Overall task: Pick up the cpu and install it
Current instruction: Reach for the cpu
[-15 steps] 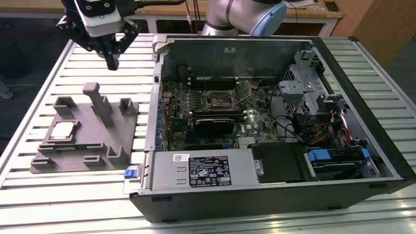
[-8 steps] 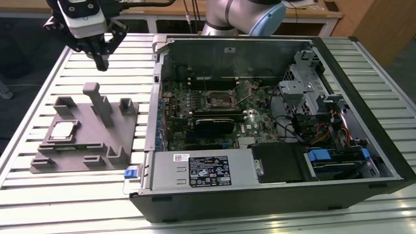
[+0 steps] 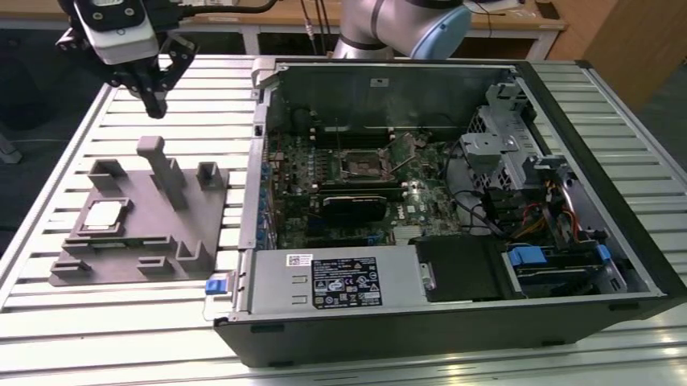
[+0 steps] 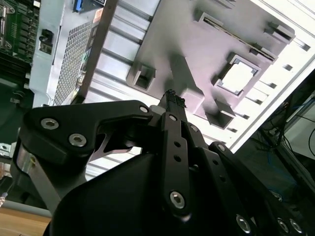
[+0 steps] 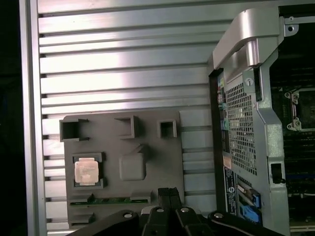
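The cpu (image 3: 104, 215) (image 4: 237, 77) (image 5: 86, 171) is a small silvery square chip lying flat in a recess of the grey plastic fixture (image 3: 145, 245). My gripper (image 3: 151, 104) (image 4: 170, 96) (image 5: 169, 192) hangs well above the table, beyond the fixture's far edge and apart from the chip. Its fingers are shut together with nothing between them. The dark socket frame (image 3: 359, 163) sits on the motherboard inside the open computer case (image 3: 585, 112).
The fixture (image 5: 147, 147) carries upright posts and blocks (image 3: 161, 165) around the chip's recess. A ribbed metal table (image 3: 64, 318) bears both fixture and case. A grey labelled box (image 3: 333, 279), cables and drive cages (image 3: 516, 145) crowd the case interior.
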### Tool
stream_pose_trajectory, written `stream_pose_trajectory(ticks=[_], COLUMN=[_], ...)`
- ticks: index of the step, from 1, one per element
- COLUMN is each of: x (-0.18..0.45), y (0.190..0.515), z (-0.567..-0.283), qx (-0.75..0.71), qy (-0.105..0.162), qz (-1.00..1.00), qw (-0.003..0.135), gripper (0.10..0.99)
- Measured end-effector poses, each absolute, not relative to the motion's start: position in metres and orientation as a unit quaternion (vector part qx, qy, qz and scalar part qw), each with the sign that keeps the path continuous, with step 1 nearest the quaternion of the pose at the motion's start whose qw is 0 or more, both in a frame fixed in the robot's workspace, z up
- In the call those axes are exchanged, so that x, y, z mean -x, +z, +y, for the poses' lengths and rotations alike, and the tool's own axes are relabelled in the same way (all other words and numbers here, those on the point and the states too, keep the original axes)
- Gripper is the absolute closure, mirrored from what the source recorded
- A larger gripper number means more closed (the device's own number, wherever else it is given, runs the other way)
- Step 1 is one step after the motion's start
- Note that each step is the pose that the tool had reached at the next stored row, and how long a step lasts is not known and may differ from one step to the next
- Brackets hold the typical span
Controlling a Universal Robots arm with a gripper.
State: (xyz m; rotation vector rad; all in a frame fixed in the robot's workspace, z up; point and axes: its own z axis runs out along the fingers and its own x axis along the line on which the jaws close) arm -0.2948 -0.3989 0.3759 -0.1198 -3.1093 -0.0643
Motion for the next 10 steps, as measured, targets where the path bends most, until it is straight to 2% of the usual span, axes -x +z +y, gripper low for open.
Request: stream_pose_trajectory(ticks=[10], x=[0.322], y=[0.373], z=[-0.399], qx=[0.039], qy=[-0.021], qz=[-0.999], qw=[0.015], gripper=[0.980])
